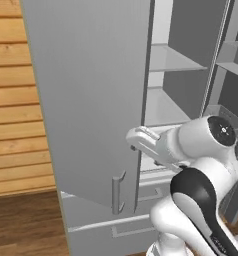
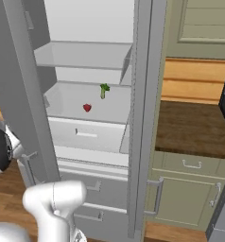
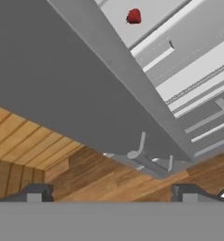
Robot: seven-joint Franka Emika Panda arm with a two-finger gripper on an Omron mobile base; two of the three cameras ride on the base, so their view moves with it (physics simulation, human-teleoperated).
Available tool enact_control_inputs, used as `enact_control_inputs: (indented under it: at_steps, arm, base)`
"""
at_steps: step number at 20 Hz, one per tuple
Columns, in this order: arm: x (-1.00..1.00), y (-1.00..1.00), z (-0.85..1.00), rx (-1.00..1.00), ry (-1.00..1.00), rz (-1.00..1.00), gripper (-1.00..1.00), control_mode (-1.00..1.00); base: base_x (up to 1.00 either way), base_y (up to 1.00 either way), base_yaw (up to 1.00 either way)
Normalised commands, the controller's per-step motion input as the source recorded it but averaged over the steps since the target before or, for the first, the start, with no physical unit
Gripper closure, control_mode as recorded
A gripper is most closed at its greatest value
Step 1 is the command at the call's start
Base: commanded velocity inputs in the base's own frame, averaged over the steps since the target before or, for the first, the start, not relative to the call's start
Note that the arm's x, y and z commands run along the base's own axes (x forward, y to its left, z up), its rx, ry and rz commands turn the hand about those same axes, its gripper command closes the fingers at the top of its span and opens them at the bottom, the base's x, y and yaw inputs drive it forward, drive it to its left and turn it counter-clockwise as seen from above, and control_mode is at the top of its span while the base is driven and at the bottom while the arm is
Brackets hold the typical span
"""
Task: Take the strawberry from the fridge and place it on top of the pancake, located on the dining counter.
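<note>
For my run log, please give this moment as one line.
fridge: doors open | strawberry: on inner shelf, untouched | green vegetable: behind it | pincer: open, empty, outside fridge, near left door

The fridge (image 1: 91, 100) looks matt grey metal; the floor (image 1: 21, 225) is glossy brown wood.

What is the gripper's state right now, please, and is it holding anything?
Gripper: open and empty; the strawberry lies untouched on the fridge shelf.
</note>
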Motion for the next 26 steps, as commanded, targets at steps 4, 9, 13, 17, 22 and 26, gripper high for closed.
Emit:
enact_control_inputs:
  at_steps: [4, 9, 13, 17, 22, 26]
  arm:
    - [-0.94, -0.52, 0.07, 0.20, -0.28, 0.00, -1.00, -1.00]
    - [-0.40, -0.87, 0.01, 0.16, -0.13, -0.04, -1.00, -1.00]
    - [0.04, -0.81, -0.03, 0.15, 0.00, -0.03, -1.00, -1.00]
    - [0.33, -0.35, -0.15, 0.15, 0.00, 0.00, -1.00, -1.00]
    - [0.61, -0.01, -0.17, 0.17, 0.00, 0.00, -1.00, -1.00]
    - [0.81, 0.00, -0.26, 0.15, 0.00, 0.00, -1.00, -1.00]
  base:
    - [0.00, 0.00, 0.00]
    - [0.00, 0.00, 0.00]
    - [0.00, 0.00, 0.00]
    - [0.00, 0.00, 0.00]
    - [0.00, 0.00, 0.00]
    - [0.00, 0.00, 0.00]
